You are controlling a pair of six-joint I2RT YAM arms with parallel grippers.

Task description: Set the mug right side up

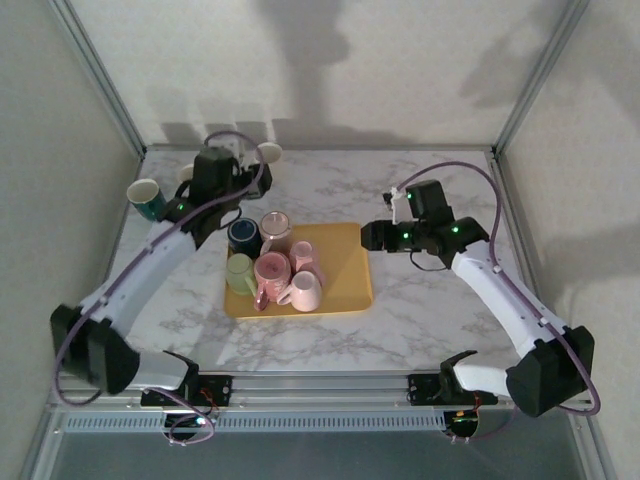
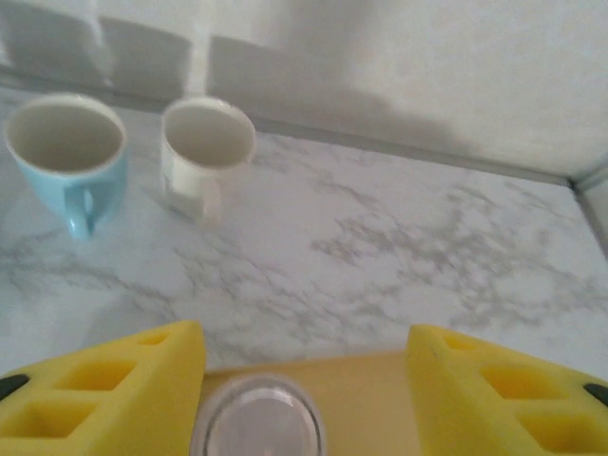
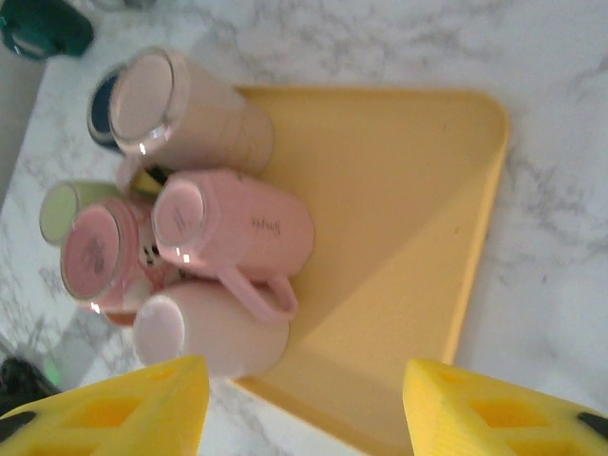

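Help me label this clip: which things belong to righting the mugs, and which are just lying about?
Job: overturned pink mug, overturned beige mug, yellow tray, left tool, right tool, both open.
Lying about: light blue mug, cream mug, teal mug, all upright off the tray.

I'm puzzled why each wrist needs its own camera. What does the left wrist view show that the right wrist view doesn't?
Left wrist view: a light blue mug and a cream mug, both upright near the back wall. Right wrist view: a cluster of mugs, among them a pink mug. Both: the yellow tray, the marble table, and an open gripper, left gripper and right gripper respectively.
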